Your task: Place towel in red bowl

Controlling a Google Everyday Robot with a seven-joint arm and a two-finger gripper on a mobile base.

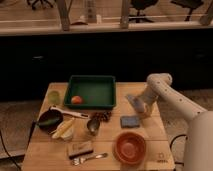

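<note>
Gripper (141, 106) low over table, beyond red bowl (130, 147), jaws wide. Blue pad (130, 121) between gripper and red bowl. Green tray (97, 92) beyond-left of red bowl.

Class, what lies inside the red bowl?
Nothing shows inside the red bowl; its near inner wall is hidden by the rim. The gripper sits outside, behind the blue pad.
</note>
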